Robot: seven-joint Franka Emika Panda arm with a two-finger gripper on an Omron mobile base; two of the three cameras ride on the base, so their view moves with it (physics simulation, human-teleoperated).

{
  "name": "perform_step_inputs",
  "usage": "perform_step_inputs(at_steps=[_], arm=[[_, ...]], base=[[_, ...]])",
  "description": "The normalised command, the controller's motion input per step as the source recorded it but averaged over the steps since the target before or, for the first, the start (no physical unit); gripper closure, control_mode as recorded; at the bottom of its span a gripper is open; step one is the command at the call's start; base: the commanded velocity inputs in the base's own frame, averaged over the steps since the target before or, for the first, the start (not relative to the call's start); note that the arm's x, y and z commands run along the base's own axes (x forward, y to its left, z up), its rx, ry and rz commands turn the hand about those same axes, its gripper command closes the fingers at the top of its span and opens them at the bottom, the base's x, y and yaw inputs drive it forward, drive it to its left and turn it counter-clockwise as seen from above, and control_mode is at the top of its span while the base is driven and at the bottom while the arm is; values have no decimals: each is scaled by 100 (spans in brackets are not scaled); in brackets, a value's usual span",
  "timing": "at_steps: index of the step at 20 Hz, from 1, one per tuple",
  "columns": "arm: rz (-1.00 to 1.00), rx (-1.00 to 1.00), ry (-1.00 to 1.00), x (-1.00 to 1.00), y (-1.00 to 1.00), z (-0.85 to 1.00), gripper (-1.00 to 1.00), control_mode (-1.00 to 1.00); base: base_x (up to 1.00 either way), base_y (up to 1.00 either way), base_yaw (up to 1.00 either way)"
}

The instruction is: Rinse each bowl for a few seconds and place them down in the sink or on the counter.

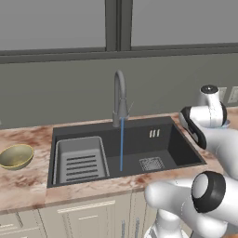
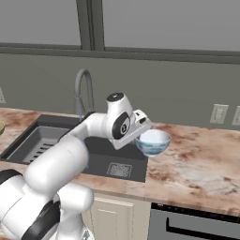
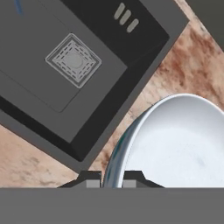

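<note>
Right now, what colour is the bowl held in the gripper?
Pale blue outside, whitish inside: the blue bowl, pinched at its rim by the gripper. Right base view shows it best.

Left base view: from behind-left of the arm, looking forward and down at the sink (image 1: pixel 125 153) and faucet (image 1: pixel 120 100), mid range. Right base view: from behind-right, same sink (image 2: pixel 51 140) at 9 o'clock, desk (image 2: pixel 197 159) at 3 o'clock. Hand view: close, looking down; drain (image 3: pixel 73 60) at 11 o'clock, bowl (image 3: pixel 183 140) at 4 o'clock.
</note>
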Motion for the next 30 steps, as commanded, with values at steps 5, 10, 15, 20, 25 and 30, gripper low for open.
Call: perform_step_inputs(at_steps=[5,10,15,20,25,30], arm=[[-4,1,2,5,-9,-14,100,-100],[-3,1,0,2,-12,-14,100,-100],[-2,0,-1,0,-11,-17,100,-100],[-2,0,-1,0,-10,-20,100,-100],[-2,0,-2,0,-7,-20,100,-100],[-2,1,-1,0,-6,-22,100,-100]], base=[[0,0,0],[0,0,0],[0,0,0],[0,0,0],[0,0,0],[0,0,0]])
